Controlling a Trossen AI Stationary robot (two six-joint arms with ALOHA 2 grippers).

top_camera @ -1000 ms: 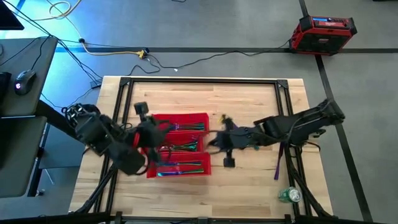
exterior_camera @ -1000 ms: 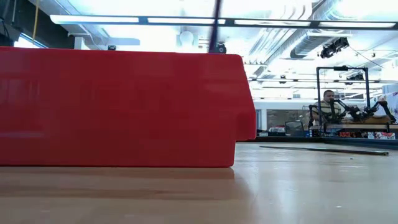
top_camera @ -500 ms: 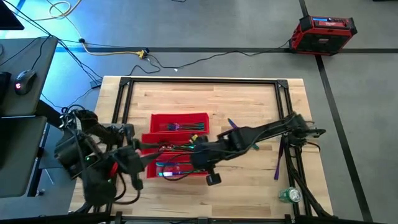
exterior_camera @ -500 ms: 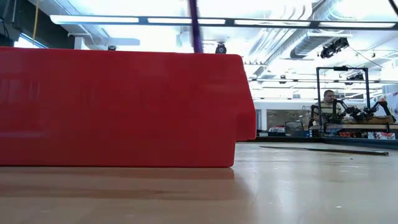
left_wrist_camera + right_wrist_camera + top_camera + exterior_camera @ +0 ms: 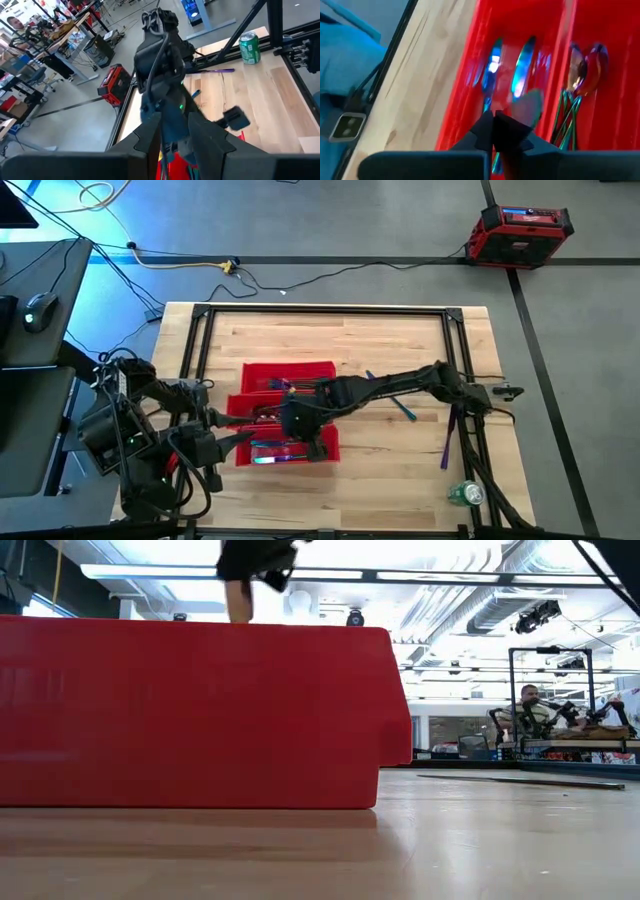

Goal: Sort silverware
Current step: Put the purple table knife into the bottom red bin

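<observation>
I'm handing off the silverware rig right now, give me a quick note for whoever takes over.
Right gripper: shut, reaching over the red tray; whether it holds a piece is unclear.
Left gripper: pulled back at the table's left edge, beside the tray.
Done: most silverware lies in the tray's compartments.
Left: a blue piece and a purple piece on the table right of the tray.
Green can sits near the right front corner.

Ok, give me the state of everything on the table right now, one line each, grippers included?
Red tray: flat on the table, three compartments, cutlery in each.
Right gripper: over the tray, jaws shut on a cutlery piece.
Left gripper: off the tray's left side, jaws open, empty.
Blue piece: loose on the table, right of the tray.
Purple piece: loose by the right arm's base.
Green can: standing at the front right corner.
</observation>
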